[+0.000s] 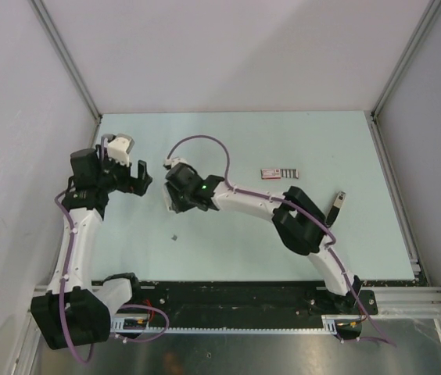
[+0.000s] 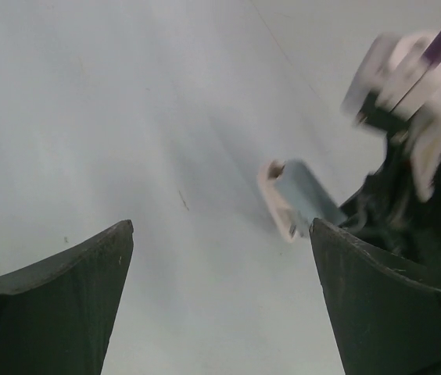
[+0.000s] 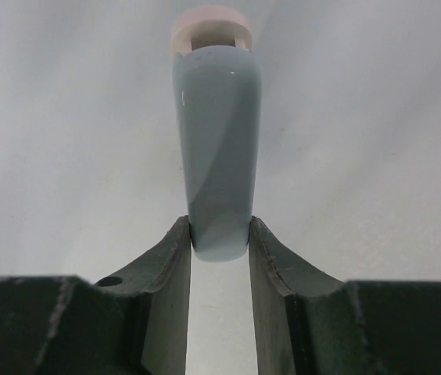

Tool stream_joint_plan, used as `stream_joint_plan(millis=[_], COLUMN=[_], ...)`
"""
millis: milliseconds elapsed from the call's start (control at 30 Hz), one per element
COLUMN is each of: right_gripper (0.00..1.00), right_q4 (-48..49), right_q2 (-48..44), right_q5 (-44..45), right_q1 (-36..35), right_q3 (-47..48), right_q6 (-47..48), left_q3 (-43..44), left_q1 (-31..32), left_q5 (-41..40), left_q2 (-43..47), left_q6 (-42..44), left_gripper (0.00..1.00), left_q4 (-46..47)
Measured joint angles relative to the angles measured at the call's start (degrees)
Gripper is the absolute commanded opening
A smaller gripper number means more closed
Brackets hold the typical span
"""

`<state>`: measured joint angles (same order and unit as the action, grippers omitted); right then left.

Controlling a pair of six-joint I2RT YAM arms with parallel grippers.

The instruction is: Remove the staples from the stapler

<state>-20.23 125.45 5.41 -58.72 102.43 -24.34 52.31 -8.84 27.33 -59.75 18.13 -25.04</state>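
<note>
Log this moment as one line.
left hand open, empty | right hand gripping blue-grey body | red-and-grey piece on table, untouched

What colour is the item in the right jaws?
Item: pale blue-grey, pinkish tip; best in right wrist view.

Looks down between the left claw's (image 2: pixel 220 224) dark fingers (image 2: pixel 64 301), spread wide over pale counter (image 2: pixel 127 117). Beyond: blue-grey piece (image 2: pixel 305 191), pinkish-white end nearest, far end meeting a blurred dark-and-white arm (image 2: pixel 420 168).
</note>
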Motion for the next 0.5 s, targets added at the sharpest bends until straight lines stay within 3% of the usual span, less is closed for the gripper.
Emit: stream_joint_plan(millis=[267,500], right_gripper=[0.03,0.3], right_q4=[-13.5,-19.5], right_q2=[11.6,16.4], right_q5=[3.0,2.7], right_q1=[-5.2,-7.0], right_q3=[18.9,28.0], right_q6=[-0.5,-4.6], left_q3=[1.0,1.1], left_q1=[-1.9,-2.6], left_q5=[-3.7,-7.2], left_q2=[0.2,2.1], left_q6=[-7.3,-8.6], left_gripper=[1.0,1.0], left_q4=[-2.1,-2.7])
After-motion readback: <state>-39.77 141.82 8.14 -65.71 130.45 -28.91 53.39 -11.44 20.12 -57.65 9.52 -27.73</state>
